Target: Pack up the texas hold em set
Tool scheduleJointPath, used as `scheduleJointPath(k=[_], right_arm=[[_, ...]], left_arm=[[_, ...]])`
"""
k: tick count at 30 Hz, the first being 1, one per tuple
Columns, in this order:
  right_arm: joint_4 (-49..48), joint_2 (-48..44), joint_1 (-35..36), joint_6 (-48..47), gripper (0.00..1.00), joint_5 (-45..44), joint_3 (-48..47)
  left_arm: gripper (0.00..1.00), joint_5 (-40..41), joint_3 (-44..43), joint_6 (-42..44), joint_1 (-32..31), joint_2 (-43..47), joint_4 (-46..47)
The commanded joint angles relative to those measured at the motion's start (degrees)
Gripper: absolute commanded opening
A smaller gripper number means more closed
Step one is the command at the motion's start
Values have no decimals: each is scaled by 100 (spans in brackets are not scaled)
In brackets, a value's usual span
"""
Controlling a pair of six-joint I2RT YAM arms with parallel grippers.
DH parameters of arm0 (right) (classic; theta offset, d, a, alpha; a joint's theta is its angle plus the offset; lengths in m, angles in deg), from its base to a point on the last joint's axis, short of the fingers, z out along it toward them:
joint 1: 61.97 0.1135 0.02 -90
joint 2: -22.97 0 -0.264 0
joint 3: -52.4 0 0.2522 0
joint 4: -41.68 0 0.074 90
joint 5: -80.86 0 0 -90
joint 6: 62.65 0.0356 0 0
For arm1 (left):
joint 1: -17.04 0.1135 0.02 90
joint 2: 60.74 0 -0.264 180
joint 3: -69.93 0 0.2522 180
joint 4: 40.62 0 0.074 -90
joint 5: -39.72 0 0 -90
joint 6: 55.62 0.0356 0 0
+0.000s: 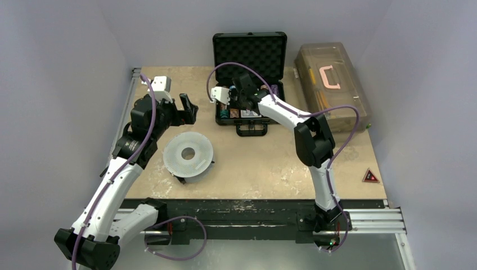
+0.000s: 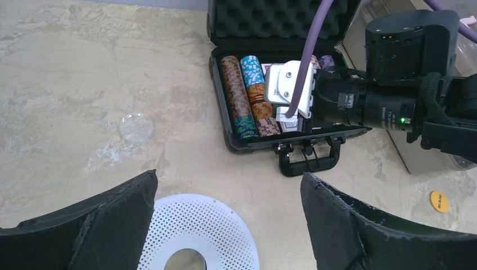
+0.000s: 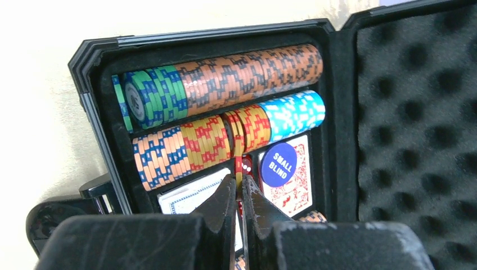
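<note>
The texas hold em set's black case (image 1: 220,107) lies open at the table's back, its foam lid (image 1: 249,48) upright. Rows of coloured poker chips (image 3: 247,73) fill it, beside card decks (image 3: 293,188) and a blue "small blind" button (image 3: 278,164). My right gripper (image 3: 238,183) hangs over the case, shut on a yellow-red chip (image 3: 238,147) that stands edge-on in the second row. Left of the case, my left gripper (image 2: 229,177) is open and empty above the table. A yellow round piece (image 2: 439,201) lies on the table right of the case handle (image 2: 308,160).
A perforated grey-white disc (image 1: 188,153) lies under and in front of the left gripper. A translucent brown toolbox (image 1: 332,84) with a pink handle stands right of the case. A small clear disc (image 2: 136,126) lies left of the case. A red triangle (image 1: 370,176) marks the right edge.
</note>
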Motion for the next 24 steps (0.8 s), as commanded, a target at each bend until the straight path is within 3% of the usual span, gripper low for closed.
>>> scheduleJointPath(k=[1,16,24], right_arm=[[394,99,-17,-376,0,325,-434],[395,594,-20,-533,0,-199,-816],[517,665,-16,-575,0,125,-806]], left_arm=[[94,77,-25,4,0,49,223],[94,33,-34,1,0,-1,230],[94,14,-54,-1,0,-33,219]])
